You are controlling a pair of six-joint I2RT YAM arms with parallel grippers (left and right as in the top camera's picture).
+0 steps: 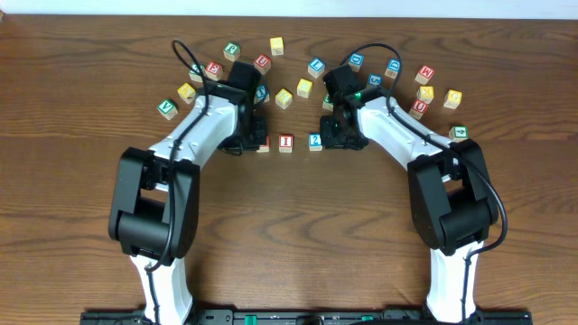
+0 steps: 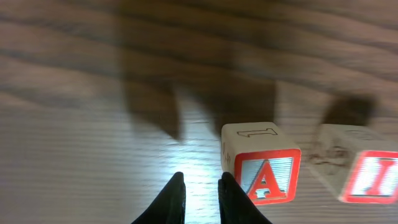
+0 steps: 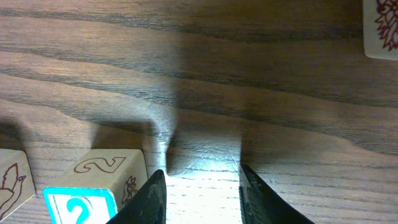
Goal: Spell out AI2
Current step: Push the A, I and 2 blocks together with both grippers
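Note:
Three wooden cubes stand in a row mid-table: the red A cube (image 1: 264, 145), the red I cube (image 1: 286, 142) and the blue 2 cube (image 1: 315, 141). My left gripper (image 1: 249, 142) is down at the table just left of the A cube. In the left wrist view it (image 2: 201, 190) is shut on nothing, and the A cube (image 2: 266, 175) sits right beside its right finger, with the I cube (image 2: 368, 177) further right. My right gripper (image 1: 341, 137) stands just right of the 2 cube. Its jaws (image 3: 202, 190) are open over bare wood, the 2 cube (image 3: 93, 183) against the left finger.
Several other letter cubes lie scattered across the back of the table, such as a yellow one (image 1: 284, 97) and a green one (image 1: 167, 109). One more cube (image 3: 380, 28) shows at the upper right of the right wrist view. The table's front half is bare wood (image 1: 298, 235).

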